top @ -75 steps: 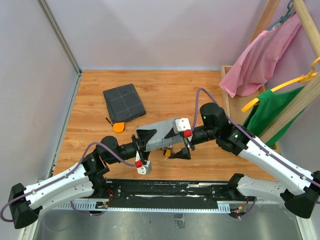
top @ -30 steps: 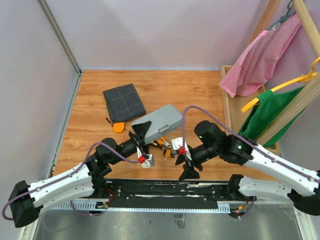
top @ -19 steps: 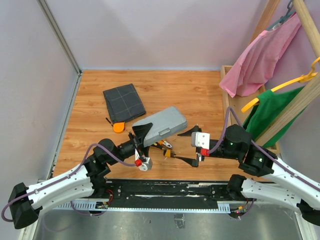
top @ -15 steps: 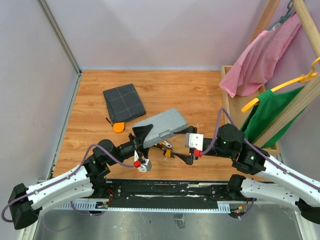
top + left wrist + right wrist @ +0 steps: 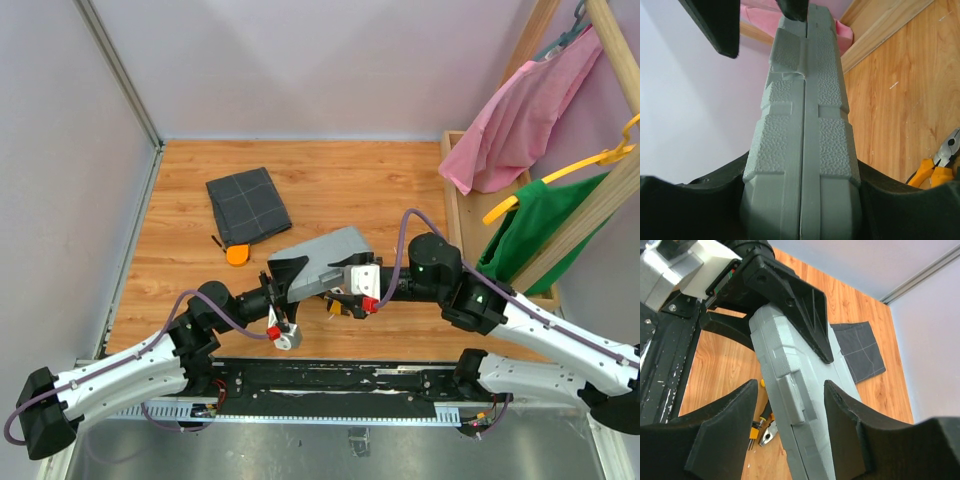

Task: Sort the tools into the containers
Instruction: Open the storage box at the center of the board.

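The light-grey case (image 5: 335,250) is closed and lifted on edge above the table. My left gripper (image 5: 285,272) is shut on its near-left end; in the left wrist view the case (image 5: 805,130) fills the space between the jaws of that gripper (image 5: 802,165). My right gripper (image 5: 790,385) is open and straddles the latch edge of the case (image 5: 790,395), with a gap beside its left finger (image 5: 725,430). Orange-handled pliers (image 5: 765,432) and a yellow-tipped screwdriver (image 5: 761,383) lie on the wood beneath. The dark grey pouch (image 5: 248,205) lies flat behind, a round orange piece (image 5: 238,254) beside it.
A wooden rack (image 5: 470,200) with pink and green garments on hangers stands at the right. A metal rail (image 5: 130,180) borders the wooden table on the left. A small black piece (image 5: 216,241) lies next to the orange one.
My right arm swung out to the right, then came back in to the case's latch edge. The left gripper kept the case, which now sits a little more on edge.
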Available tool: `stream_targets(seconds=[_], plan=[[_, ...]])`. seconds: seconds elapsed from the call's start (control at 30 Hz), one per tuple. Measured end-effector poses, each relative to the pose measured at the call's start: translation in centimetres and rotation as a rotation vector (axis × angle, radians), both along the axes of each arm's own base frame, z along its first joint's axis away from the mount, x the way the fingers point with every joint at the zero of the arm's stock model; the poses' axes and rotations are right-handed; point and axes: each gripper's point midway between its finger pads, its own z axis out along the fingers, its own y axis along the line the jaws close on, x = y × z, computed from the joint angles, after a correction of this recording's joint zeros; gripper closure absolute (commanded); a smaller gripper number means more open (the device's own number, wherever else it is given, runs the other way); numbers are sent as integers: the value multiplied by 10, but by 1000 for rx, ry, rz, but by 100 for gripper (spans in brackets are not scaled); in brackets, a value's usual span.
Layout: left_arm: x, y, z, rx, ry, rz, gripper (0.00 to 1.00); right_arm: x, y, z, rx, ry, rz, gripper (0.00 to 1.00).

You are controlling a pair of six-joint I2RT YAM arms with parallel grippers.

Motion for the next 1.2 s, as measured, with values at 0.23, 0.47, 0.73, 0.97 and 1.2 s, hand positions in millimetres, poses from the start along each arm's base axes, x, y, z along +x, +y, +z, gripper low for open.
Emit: stream_targets(seconds=[0.23, 0.47, 0.73, 0.97, 1.2], plan=[[-1, 1, 2, -6, -3, -2, 100, 0, 1, -19, -75, 30, 6, 49], [-2, 1, 0, -2, 5, -3, 100, -2, -1, -24, -110, 49, 11, 59], [-3, 1, -3, 6, 13, -7, 100, -7, -2, -25, -138, 74, 37, 67], [-3, 0, -9, 19, 21, -12, 100, -10, 0, -31, -169, 99, 55, 69], [-3, 1, -14, 32, 31, -10, 100, -7, 1, -41, -210, 113, 47, 69]])
